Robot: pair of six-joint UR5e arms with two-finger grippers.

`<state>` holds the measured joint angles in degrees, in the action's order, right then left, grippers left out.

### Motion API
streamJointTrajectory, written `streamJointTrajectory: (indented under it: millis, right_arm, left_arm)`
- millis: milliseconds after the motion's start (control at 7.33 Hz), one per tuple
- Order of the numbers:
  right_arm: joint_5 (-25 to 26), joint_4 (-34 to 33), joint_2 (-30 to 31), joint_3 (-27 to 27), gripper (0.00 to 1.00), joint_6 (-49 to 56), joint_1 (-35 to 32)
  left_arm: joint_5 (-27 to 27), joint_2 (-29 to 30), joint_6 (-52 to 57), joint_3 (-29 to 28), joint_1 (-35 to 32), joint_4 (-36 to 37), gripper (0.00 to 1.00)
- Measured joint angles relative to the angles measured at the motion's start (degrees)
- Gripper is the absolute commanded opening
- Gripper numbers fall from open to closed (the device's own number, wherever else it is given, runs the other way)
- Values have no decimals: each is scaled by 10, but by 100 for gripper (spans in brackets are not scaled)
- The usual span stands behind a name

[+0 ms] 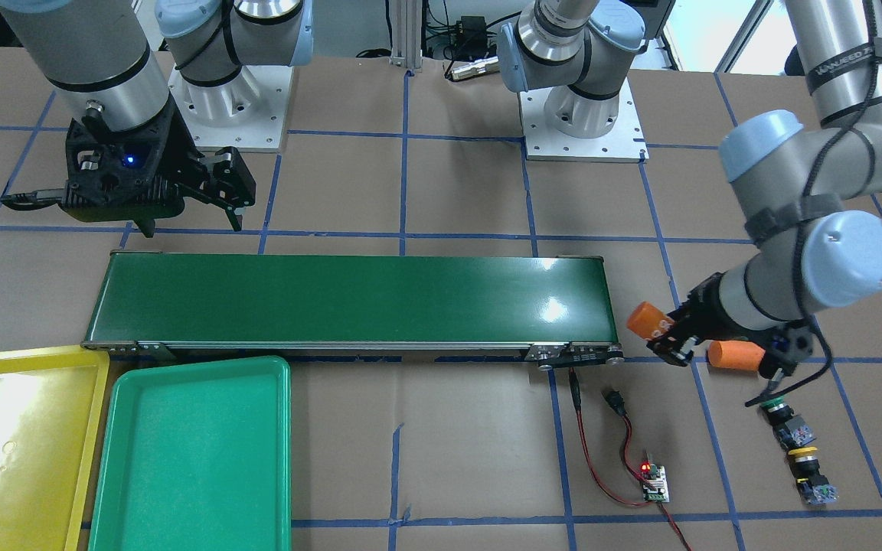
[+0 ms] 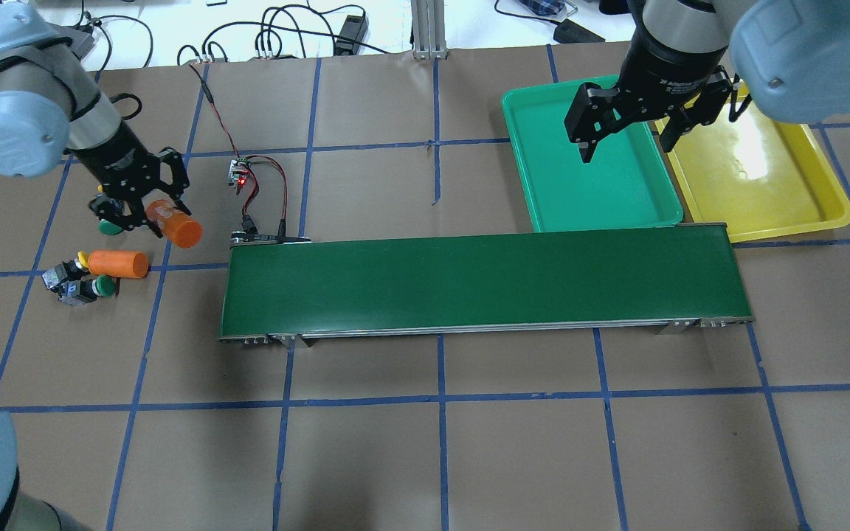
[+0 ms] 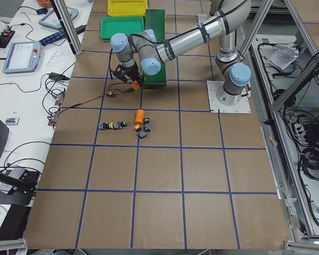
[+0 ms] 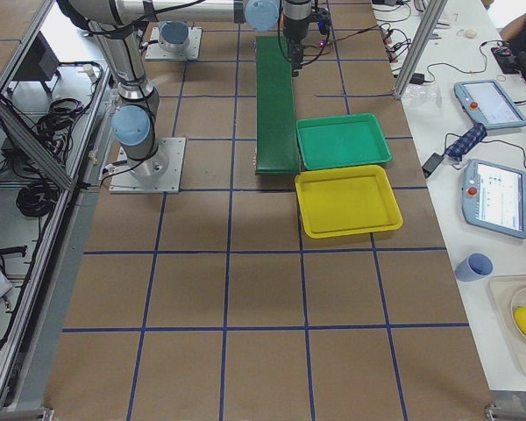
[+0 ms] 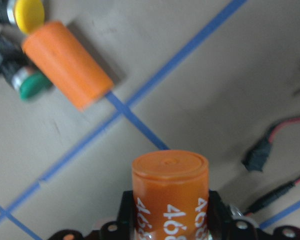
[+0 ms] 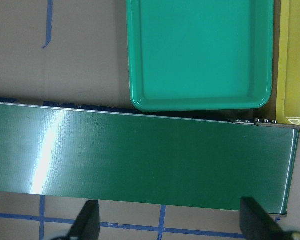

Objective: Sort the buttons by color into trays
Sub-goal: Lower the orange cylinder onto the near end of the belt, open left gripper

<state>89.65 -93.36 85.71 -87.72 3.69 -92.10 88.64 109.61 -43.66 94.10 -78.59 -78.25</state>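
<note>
The left gripper [image 2: 156,214] has its fingers clamped on an orange cylinder [image 2: 180,230]. It holds the cylinder above the tabletop [image 2: 440,457], just off the left end of the dark-green conveyor belt [image 2: 480,284]. In the left wrist view the cylinder's printed side sits between the fingers, and its flat end is tilted towards the camera.

All four buttons lie on the tabletop at the robot's left, well apart from the trays. A yellow-capped button [image 2: 67,268] and a green-capped button [image 2: 87,289] lie side by side. Their caps are just beside a second orange cylinder [image 2: 119,263], which lies on its side. In the front-facing view the other two lie end to end in a row, farther from the robot. They are a second green-capped button [image 1: 782,417] and, beyond it, a second yellow-capped button [image 1: 810,471].

The right gripper [image 2: 628,151] hangs with its fingers wide apart and nothing between them. It is well above the tabletop, near the conveyor belt's right end. Its wrist view looks down on the belt and a corner of each tray.

The green tray [image 2: 595,199] and the yellow tray [image 2: 764,184] sit side by side against the belt's far edge.

A small circuit board [image 2: 239,173] with a red light is wired to the belt's left end.
</note>
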Motion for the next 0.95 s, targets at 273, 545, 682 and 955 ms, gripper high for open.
streamJointTrajectory:
  millis: [273,545,682,955]
  right_arm:
    - [1,0,0,0,100,0,1]
    - [1,0,1,0,100,0,1]
    - [1,0,1,0,100,0,1]
    - [1,0,1,-1,100,0,1]
  left_arm:
    - [0,-6,-130,23,-73,4,12]
    - [1,-19,-180,50,-95,4,31]
    - [3,-28,-186,64,-97,3,70]
    - [5,-42,-185,86,-98,1,100]
